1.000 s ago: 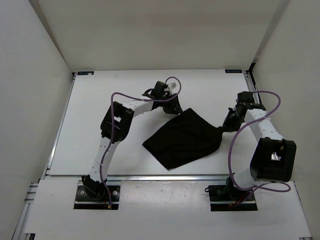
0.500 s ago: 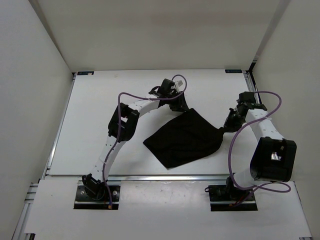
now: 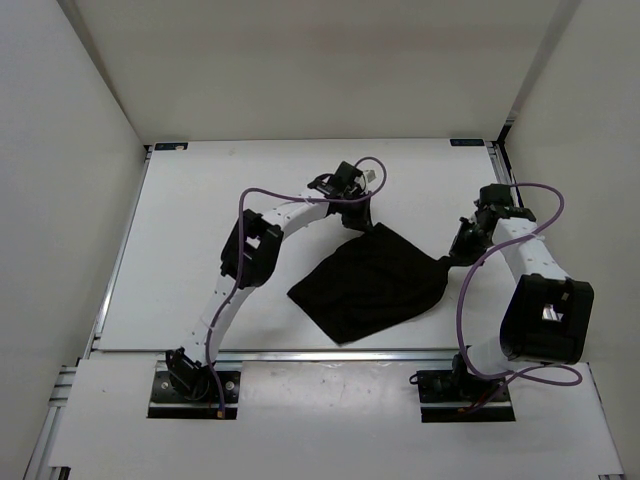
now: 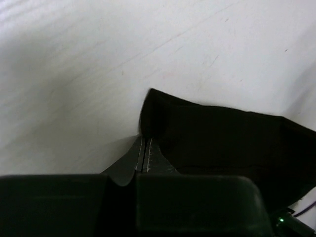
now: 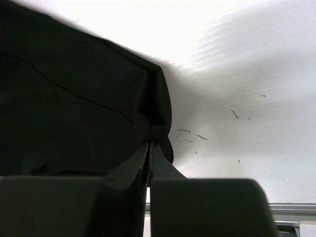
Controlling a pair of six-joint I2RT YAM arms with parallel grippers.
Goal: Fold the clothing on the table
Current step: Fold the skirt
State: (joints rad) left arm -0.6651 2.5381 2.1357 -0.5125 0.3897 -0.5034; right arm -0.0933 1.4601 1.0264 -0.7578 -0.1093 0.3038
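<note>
Plain black matte fabric garment (image 3: 370, 285) lies mostly flat on the large white rectangular bench (image 3: 200, 260), right of centre and turned like a diamond. Its near corner is just short of the silver metal rail (image 3: 300, 352) along the bench's near edge.

Right end effector (image 3: 452, 257) is at the garment's right corner. Right wrist view: fingers are pressed together with a bunched fold of black cloth caught at the tips, so it's clamped on the garment. Cloth fills the left of that view, bare bench with a few small scuffs is on the right.

Left end effector (image 3: 366, 222) is at the garment's far corner, the one pointing at the bench's far edge. Left wrist view: fingers are closed tight with no gap. The cloth corner meets the tips and rises a little there, so it reads as pinched. The rest of the garment runs off to the right.

Left end effector is low, at bench level; the right one is a little above the bench. The garment spans between them with shallow wrinkles.

Purple cables (image 3: 540, 190) loop along both arms. Plain white walls (image 3: 300, 70) close off the bench at the left, right and far sides.
</note>
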